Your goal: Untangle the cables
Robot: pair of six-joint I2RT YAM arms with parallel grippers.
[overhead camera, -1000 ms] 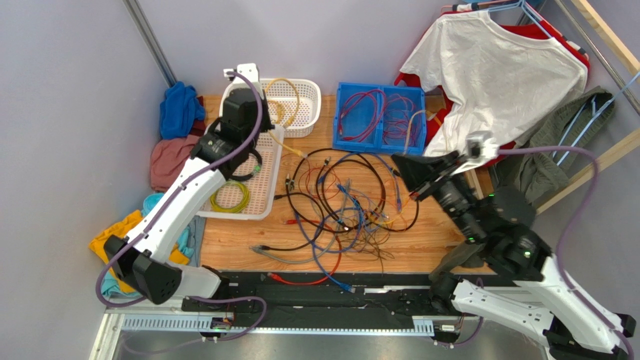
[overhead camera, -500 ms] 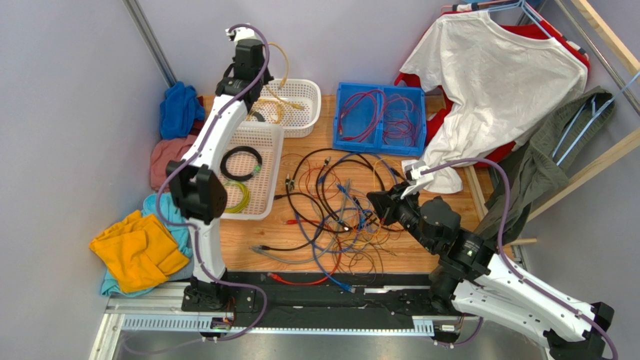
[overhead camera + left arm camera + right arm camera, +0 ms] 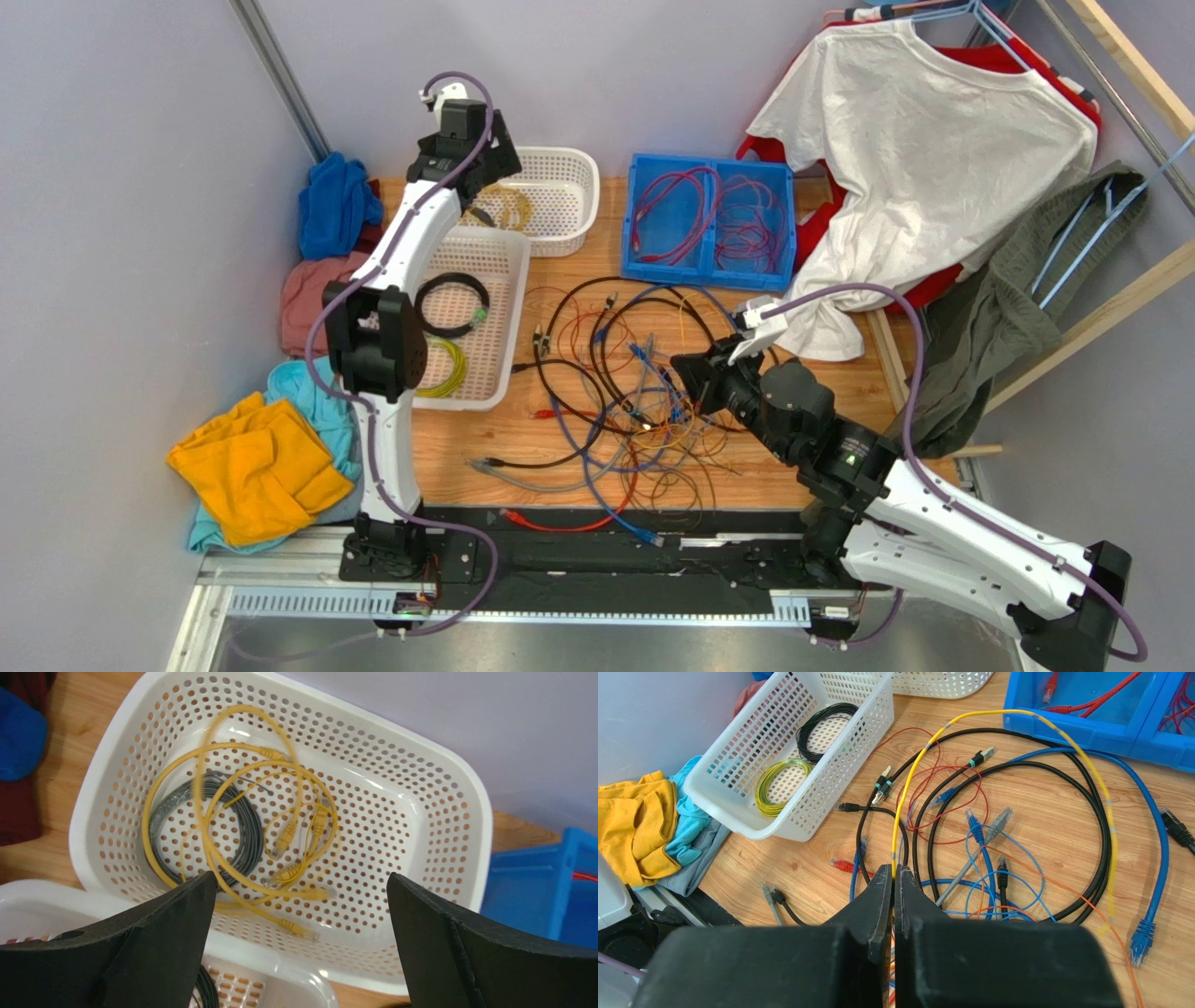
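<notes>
Ur right gripper (image 3: 893, 872) is clamped on a yellow cable (image 3: 1018, 712) over the right side of the cables (image 3: 631, 381) mid-table, w/ left gripper (image 3: 300, 882) spread wide over the white basket (image 3: 449, 805), well apart from them

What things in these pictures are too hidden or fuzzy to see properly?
- Yellow cable: right wrist view, its near end vanishes between the right gripper's shut fingers.
- Yellow loops in the white basket: left wrist view, partly blurred.
- Cables: top view, right arm covers the tangle's right edge.
- Blue bin: left wrist view, cut off by the edge.
</notes>
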